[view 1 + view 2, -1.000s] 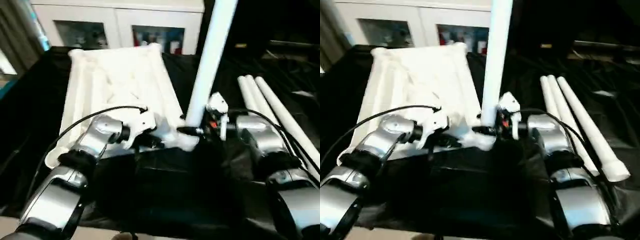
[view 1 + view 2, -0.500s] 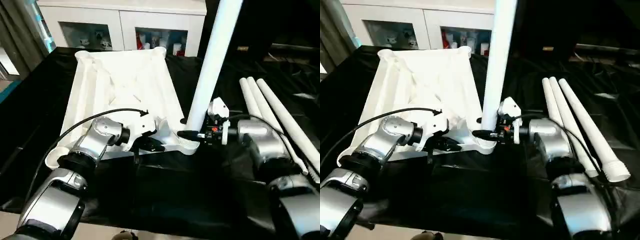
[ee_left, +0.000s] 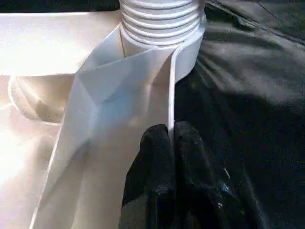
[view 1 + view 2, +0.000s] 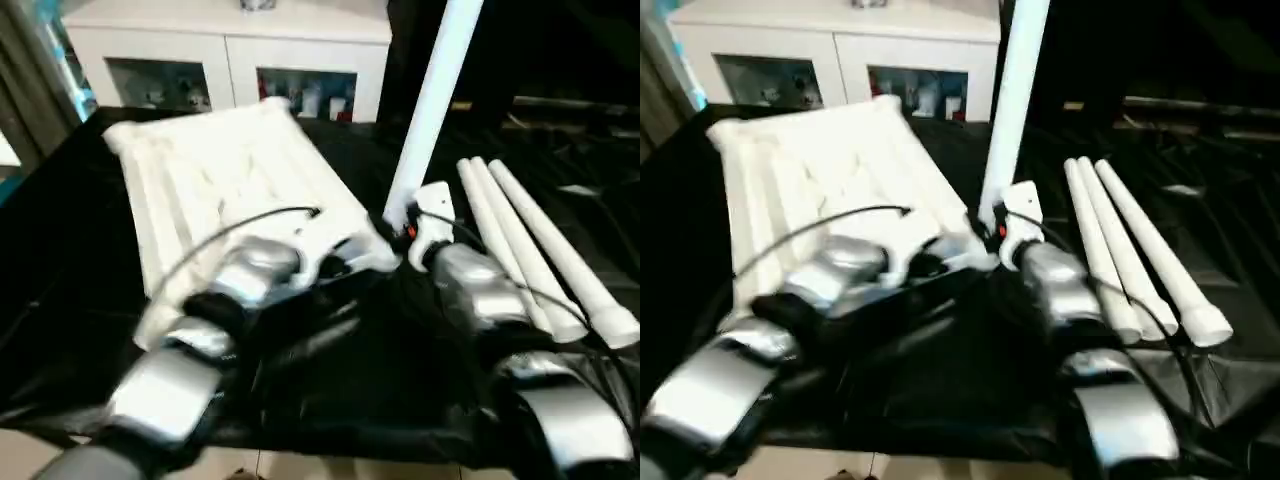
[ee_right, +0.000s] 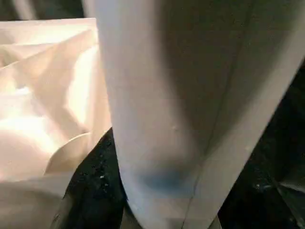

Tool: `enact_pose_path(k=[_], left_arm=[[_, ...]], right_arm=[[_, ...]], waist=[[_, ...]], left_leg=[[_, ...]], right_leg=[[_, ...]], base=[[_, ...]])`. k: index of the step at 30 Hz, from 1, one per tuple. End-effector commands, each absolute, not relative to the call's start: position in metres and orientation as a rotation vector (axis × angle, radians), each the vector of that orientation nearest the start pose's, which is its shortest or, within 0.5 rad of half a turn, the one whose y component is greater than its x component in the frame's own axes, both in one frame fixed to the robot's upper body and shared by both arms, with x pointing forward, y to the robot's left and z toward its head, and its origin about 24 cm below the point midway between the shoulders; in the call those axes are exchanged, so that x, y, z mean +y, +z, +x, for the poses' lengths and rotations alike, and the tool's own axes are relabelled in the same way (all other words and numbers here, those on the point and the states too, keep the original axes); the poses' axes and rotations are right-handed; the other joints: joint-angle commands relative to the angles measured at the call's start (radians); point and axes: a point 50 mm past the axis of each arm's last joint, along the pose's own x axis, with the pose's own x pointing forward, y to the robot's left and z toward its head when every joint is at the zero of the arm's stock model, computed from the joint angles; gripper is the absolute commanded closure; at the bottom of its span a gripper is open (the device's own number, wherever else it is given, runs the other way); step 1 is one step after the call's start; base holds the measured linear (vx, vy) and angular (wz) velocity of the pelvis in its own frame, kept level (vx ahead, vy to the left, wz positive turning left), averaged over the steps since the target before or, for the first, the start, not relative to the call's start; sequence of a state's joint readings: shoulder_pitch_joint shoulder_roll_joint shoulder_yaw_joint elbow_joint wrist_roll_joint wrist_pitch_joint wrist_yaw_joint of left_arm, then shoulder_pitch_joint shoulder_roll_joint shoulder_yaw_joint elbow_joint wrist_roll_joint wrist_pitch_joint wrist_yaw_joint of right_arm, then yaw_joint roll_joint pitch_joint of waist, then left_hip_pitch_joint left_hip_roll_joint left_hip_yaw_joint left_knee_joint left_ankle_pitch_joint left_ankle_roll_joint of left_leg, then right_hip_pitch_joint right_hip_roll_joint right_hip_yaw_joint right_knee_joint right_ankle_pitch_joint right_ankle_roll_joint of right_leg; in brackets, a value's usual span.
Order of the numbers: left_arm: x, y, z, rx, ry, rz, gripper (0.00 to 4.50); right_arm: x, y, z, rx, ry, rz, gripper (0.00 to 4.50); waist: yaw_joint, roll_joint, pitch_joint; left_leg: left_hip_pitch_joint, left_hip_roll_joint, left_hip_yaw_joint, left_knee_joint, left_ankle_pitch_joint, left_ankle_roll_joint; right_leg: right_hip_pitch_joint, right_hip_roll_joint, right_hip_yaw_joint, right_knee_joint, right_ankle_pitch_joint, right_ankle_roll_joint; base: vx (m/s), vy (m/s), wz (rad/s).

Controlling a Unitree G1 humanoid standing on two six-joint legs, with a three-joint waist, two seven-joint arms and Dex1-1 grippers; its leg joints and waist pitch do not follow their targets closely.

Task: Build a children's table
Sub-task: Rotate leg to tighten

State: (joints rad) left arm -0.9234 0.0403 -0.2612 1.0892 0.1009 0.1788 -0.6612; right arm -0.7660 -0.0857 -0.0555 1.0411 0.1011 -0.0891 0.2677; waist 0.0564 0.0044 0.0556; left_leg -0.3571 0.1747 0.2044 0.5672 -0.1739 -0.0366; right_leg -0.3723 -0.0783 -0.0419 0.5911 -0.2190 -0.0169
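Progress: early stage, judged from present layout. One leg (image 4: 432,110) standing upright in near corner socket (image 3: 159,26) of tabletop (image 4: 215,175); threaded end visible at socket mouth, seating depth not determinable. Three spare legs (image 4: 540,245) lying side by side on black-draped counter (image 4: 60,250), well apart from both sets of fingers, beyond right forearm. Remaining: three sockets to fill, then inversion, as a judgement only.

Tabletop: white plastic, rectangular, lying underside up on counter, ribbed, thin rim flange along near edge; upright leg at corner nearest both sets of fingers.

Legs: long white tapered tubes, smooth, ridged thread at thick end.

Left fingers (image 3: 171,143): black, pressed together on thin rim flange just below socket, pinching tabletop edge.

Right fingers (image 4: 400,225): half spread around lower part of upright leg, leg directly between them and close against wrist camera; apparently gripping it.
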Motion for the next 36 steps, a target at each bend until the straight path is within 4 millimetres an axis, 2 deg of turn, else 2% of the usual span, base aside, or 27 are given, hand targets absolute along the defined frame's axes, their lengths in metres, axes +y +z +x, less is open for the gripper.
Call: enact_pose_path(k=[1, 3, 4, 7, 8, 13, 24, 25, 26, 27, 29, 31, 32, 36], left_arm=[[0.044, 0.07, 0.373, 0.421, -0.835, 0.385, 4.5], [0.039, 0.071, 0.374, 0.423, -0.819, 0.402, 4.5], [0.039, 0.071, 0.374, 0.423, -0.819, 0.402, 4.5], [0.039, 0.072, 0.375, 0.425, -0.814, 0.409, 4.5], [0.039, 0.072, 0.375, 0.425, -0.814, 0.409, 4.5], [0.042, 0.071, 0.376, 0.43, -0.81, 0.419, 4.5], [0.045, 0.072, 0.377, 0.428, -0.819, 0.424, 4.5], [0.045, 0.072, 0.377, 0.428, -0.819, 0.424, 4.5], [0.045, 0.072, 0.377, 0.428, -0.82, 0.425, 4.5], [0.046, 0.072, 0.377, 0.427, -0.82, 0.425, 4.5], [0.046, 0.072, 0.377, 0.427, -0.821, 0.426, 4.5], [0.046, 0.072, 0.377, 0.428, -0.822, 0.426, 4.5], [0.046, 0.072, 0.377, 0.428, -0.824, 0.427, 4.5], [0.047, 0.072, 0.377, 0.427, -0.828, 0.427, 4.5]], right_arm=[[-0.097, -0.024, 0.33, 0.563, 0.374, 0.068, 2.57], [-0.088, -0.022, 0.332, 0.565, 0.348, 0.078, 2.57], [-0.088, -0.022, 0.332, 0.565, 0.348, 0.078, 2.57], [-0.082, -0.021, 0.333, 0.566, 0.342, 0.071, 2.57], [-0.082, -0.021, 0.333, 0.566, 0.342, 0.071, 2.57], [-0.079, -0.02, 0.333, 0.562, 0.345, 0.061, 2.57], [-0.082, -0.015, 0.338, 0.545, 0.312, 0.135, 2.57], [-0.082, -0.015, 0.338, 0.545, 0.312, 0.135, 2.22], [-0.082, -0.015, 0.338, 0.545, 0.316, 0.144, 2.01], [-0.081, -0.014, 0.338, 0.544, 0.318, 0.148, 1.86], [-0.081, -0.014, 0.338, 0.543, 0.319, 0.157, 1.86], [-0.081, -0.014, 0.338, 0.542, 0.319, 0.163, 1.5], [-0.08, -0.013, 0.339, 0.54, 0.323, 0.176, 1.5], [-0.078, -0.01, 0.34, 0.527, 0.346, 0.201, 1.05]], waist=[[-0.004, 0.011, -0.038], [-0.004, 0.015, -0.043], [-0.005, 0.013, -0.043], [-0.003, 0.014, -0.045], [-0.003, 0.014, -0.045], [-0.002, 0.012, -0.041], [-0.004, 0.018, -0.041], [-0.004, 0.018, -0.041], [-0.005, 0.021, -0.041], [-0.005, 0.02, -0.041], [-0.007, 0.019, -0.041], [-0.01, 0.018, -0.043], [-0.011, 0.02, -0.045], [-0.014, 0.016, -0.047]], left_leg=[[0.026, 0.061, -0.044, -0.087, -0.461, -0.036], [0.025, 0.061, -0.044, -0.088, -0.449, -0.039], [0.023, 0.061, -0.043, -0.089, -0.443, -0.038], [0.017, 0.06, -0.04, -0.088, -0.396, -0.019], [0.017, 0.06, -0.04, -0.088, -0.396, -0.019], [0.021, 0.061, -0.042, -0.09, -0.426, -0.016], [0.026, 0.064, -0.045, -0.096, -0.474, -0.036], [0.027, 0.064, -0.045, -0.097, -0.475, -0.036], [0.026, 0.064, -0.045, -0.098, -0.476, -0.039], [0.026, 0.064, -0.045, -0.098, -0.478, -0.039], [0.025, 0.064, -0.045, -0.099, -0.48, -0.038], [0.016, 0.064, -0.048, -0.1, -0.453, -0.036], [0.015, 0.064, -0.047, -0.1, -0.441, -0.034], [0.014, 0.063, -0.041, -0.094, -0.395, -0.009]], right_leg=[[-0.003, -0.081, 0.043, -0.102, -0.396, -0.17], [0.0, -0.078, 0.043, -0.096, -0.334, -0.179], [0.002, -0.077, 0.042, -0.095, -0.316, -0.182], [0.011, -0.08, 0.042, -0.091, -0.254, -0.2], [0.011, -0.08, 0.042, -0.091, -0.254, -0.2], [0.005, -0.083, 0.042, -0.103, -0.367, -0.171], [0.0, -0.081, 0.042, -0.104, -0.357, -0.173], [0.0, -0.081, 0.041, -0.105, -0.357, -0.173], [0.001, -0.081, 0.041, -0.104, -0.349, -0.174], [0.001, -0.08, 0.041, -0.105, -0.341, -0.174], [0.001, -0.08, 0.041, -0.104, -0.335, -0.178], [0.01, -0.081, 0.04, -0.098, -0.31, -0.179], [0.011, -0.081, 0.04, -0.097, -0.295, -0.181], [0.013, -0.083, 0.041, -0.097, -0.264, -0.202]], base=[[0.0, 0.0, 0.0], [0.0, 0.0, 0.0], [0.0, 0.0, 0.0], [0.0, 0.0, 0.0], [0.0, 0.0, 0.0], [0.0, 0.0, 0.0], [0.0, 0.0, 0.0], [0.0, 0.0, 0.0], [0.0, 0.0, 0.0], [0.0, 0.0, 0.0], [0.0, 0.0, 0.0], [0.0, 0.0, 0.0], [0.0, 0.0, 0.0], [0.0, 0.0, 0.0]])
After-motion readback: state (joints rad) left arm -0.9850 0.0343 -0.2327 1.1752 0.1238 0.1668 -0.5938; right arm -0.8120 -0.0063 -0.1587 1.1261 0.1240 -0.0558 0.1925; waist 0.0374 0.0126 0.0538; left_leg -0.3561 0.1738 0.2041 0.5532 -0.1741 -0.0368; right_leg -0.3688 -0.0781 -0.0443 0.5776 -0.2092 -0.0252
